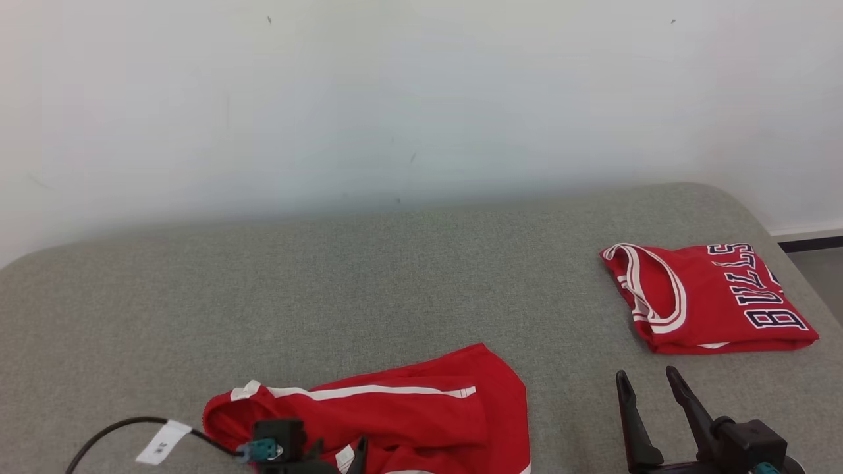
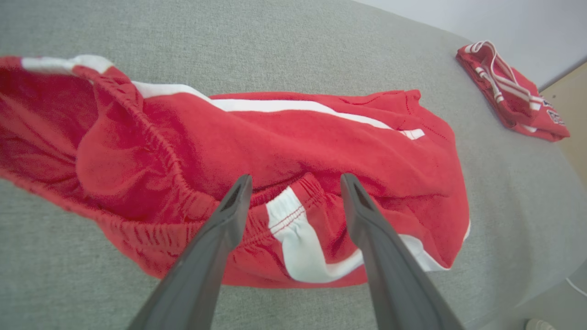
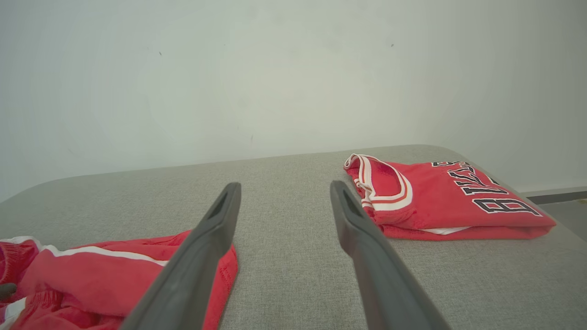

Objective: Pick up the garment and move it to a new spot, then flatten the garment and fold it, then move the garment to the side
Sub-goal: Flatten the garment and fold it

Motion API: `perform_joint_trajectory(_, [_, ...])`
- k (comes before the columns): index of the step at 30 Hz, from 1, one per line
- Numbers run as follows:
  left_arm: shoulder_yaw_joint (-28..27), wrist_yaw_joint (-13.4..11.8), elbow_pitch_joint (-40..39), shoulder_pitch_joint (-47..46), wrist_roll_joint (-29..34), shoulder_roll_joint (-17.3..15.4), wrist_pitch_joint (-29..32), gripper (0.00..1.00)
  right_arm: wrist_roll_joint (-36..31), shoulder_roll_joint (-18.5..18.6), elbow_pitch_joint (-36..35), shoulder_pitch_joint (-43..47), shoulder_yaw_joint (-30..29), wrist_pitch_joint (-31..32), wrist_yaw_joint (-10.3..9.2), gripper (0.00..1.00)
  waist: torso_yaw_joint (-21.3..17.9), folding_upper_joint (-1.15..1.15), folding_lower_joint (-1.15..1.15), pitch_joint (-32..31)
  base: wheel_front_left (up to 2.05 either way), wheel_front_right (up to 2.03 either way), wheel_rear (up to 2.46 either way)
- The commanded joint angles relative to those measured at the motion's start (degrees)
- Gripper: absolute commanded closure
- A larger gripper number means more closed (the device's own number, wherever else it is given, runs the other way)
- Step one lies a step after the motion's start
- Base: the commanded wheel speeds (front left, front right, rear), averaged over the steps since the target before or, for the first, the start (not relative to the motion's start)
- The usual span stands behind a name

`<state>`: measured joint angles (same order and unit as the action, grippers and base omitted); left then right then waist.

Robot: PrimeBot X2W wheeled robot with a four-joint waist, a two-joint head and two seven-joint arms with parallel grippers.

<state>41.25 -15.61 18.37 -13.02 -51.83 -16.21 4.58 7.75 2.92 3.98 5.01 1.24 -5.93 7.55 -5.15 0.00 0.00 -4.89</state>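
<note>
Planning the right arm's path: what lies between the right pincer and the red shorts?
Nothing but bare grey surface, in head view, between right pincer and shorts.

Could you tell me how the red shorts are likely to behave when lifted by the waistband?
The red shorts lie crumpled in soft folds, so they will probably hang limp from a single pinch. The fabric looks thin, so likely light. The gathered elastic waistband may stretch, and the textured grey surface could make pushed cloth bunch.
</note>
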Motion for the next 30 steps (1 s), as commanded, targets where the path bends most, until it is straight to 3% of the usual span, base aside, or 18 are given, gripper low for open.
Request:
perform_joint_trajectory(1, [0.7, -0.2, 0.4, -1.1, 1.3, -0.4, 0.0, 0.00, 0.5, 0.0, 0.0, 0.2, 0.0, -0.3, -0.12, 0.00, 0.0, 0.00, 0.00, 0.1, 0.00, 0.00, 0.00])
perform_joint_trajectory(6, [4.7, 1.0, 3.7, -4.1, 5.4, -0.7, 1.3, 0.00, 0.5, 0.0, 0.2, -0.8, 1.0, -0.3, -0.12, 0.00, -0.9, 0.00, 0.00, 0.6, 0.00, 0.00, 0.00])
perform_joint_trajectory(14, [6.7, 2.3, 10.8, -7.7, 5.7, 0.6, 4.7, 0.03, 0.1, 0.0, 0.4, -1.0, 0.4, -0.6, -0.12, 0.00, -3.4, 0.00, 0.00, 1.4, 0.00, 0.00, 0.00])
perform_joint_trajectory(16, [6.9, 2.4, 12.0, -8.1, 5.3, 0.7, 5.7, 0.68, 0.2, 0.0, 0.4, -1.1, 0.4, -0.6, -0.12, 0.00, -3.7, 0.00, 0.00, 1.5, 0.00, 0.00, 0.00])
perform_joint_trajectory(17, [7.0, 2.3, 12.5, -8.2, 5.1, 0.9, 6.2, 0.90, 0.2, 0.0, 0.4, -1.1, 0.4, -0.6, -0.12, 0.00, -3.8, 0.00, 0.00, 1.6, 0.00, 0.00, 0.00])
perform_joint_trajectory(18, [7.1, 2.5, 13.0, -8.3, 4.9, 1.0, 6.8, 1.00, 0.3, 0.0, 0.4, -1.2, 0.4, -0.6, -0.12, 0.00, -3.9, 0.00, 0.00, 1.6, 0.00, 0.00, 0.00])
perform_joint_trajectory(23, [6.7, 3.5, 12.5, -9.2, 4.4, 1.8, 5.5, 1.00, 0.3, 0.0, 0.5, -1.0, 0.2, -0.7, -0.12, 0.00, -4.1, 0.00, 0.00, 1.5, 0.00, 0.00, 0.00])
perform_joint_trajectory(30, [3.0, 5.5, 7.0, -14.0, 4.2, 4.9, -3.3, 1.00, 0.0, 0.0, 0.5, -1.2, 0.3, -0.5, -0.12, 0.00, -3.7, 0.00, 0.00, 0.8, 0.00, 0.00, 0.00])
